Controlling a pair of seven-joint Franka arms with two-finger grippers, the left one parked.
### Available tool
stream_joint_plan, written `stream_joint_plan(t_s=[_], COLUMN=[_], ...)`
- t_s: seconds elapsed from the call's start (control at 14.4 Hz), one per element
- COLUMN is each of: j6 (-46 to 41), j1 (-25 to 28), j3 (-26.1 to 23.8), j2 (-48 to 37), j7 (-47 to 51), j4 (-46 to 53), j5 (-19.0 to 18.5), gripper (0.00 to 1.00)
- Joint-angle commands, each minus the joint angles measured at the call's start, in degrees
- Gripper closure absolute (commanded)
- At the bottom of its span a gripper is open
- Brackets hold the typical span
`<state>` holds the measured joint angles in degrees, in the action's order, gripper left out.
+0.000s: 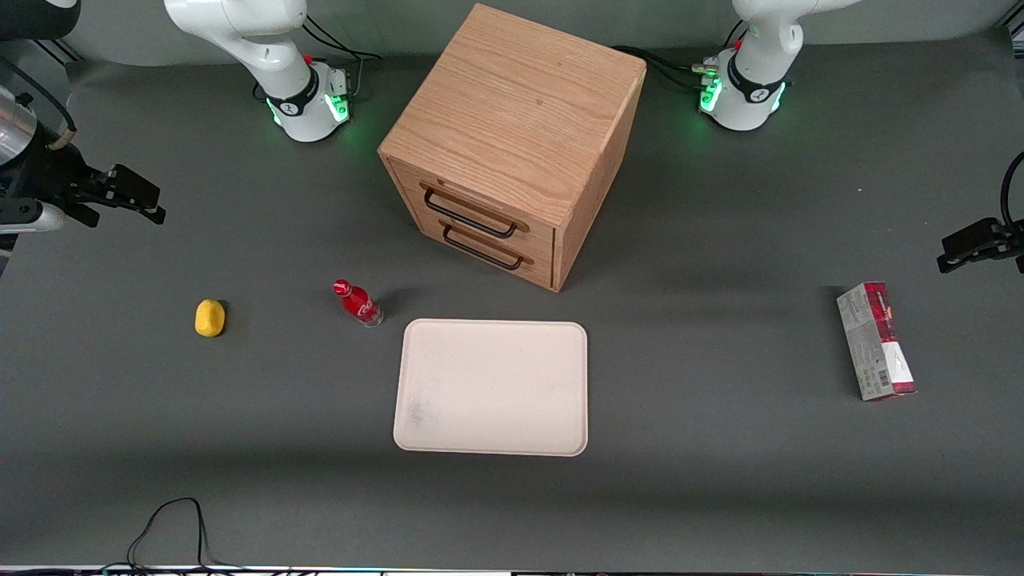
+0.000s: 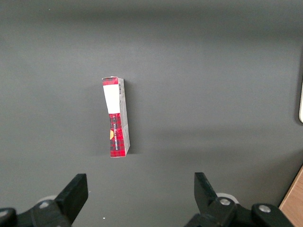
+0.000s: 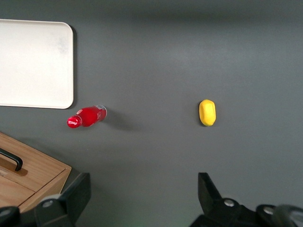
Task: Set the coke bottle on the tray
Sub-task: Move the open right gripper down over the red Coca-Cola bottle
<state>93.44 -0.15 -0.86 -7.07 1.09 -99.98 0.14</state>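
The small red coke bottle [image 1: 358, 302] with its red cap and clear base stands upright on the dark grey table [image 1: 720, 480], just off the tray's 10 o'clock corner in the front view, close to it but not touching. The large flat cream-beige tray [image 1: 491, 387] with rounded corners lies bare, nearer the front camera than the light wooden two-drawer cabinet [image 1: 512, 144] with black handles. A small yellow lemon-shaped object [image 1: 210, 318] rests at about 9 o'clock from the bottle, well apart from it, toward the working arm's end of the table. A red-and-grey rectangular carton [image 1: 875, 341] lies toward the parked arm's end. The right arm's gripper [image 3: 142, 198] hangs high above the table near the lemon-shaped object and the bottle, its black fingers [image 3: 210, 191] spread wide with nothing between them; its exact height is hard to judge.
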Motion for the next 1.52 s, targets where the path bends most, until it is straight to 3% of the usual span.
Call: stream_joint_plan(t_s=[0.0,0.21,0.55,0.9,1.46], j6=[-1.3,-1.8,-0.6,0.9,32.7], j1=[0.6,1.3,1.3,1.3,2.2], j3=[0.7,-1.8,-14.3,-16.5,-17.2], j2=[1.8,3.5,6.3,8.9,13.3], j7=[-1.3,0.0,17.9,20.4,20.3], j4=[2.7,5.3,6.1,4.8,-18.3], j5=[1.2,1.4,1.5,1.5,1.2], gripper=[0.0,0.0,0.0,0.0,0.0])
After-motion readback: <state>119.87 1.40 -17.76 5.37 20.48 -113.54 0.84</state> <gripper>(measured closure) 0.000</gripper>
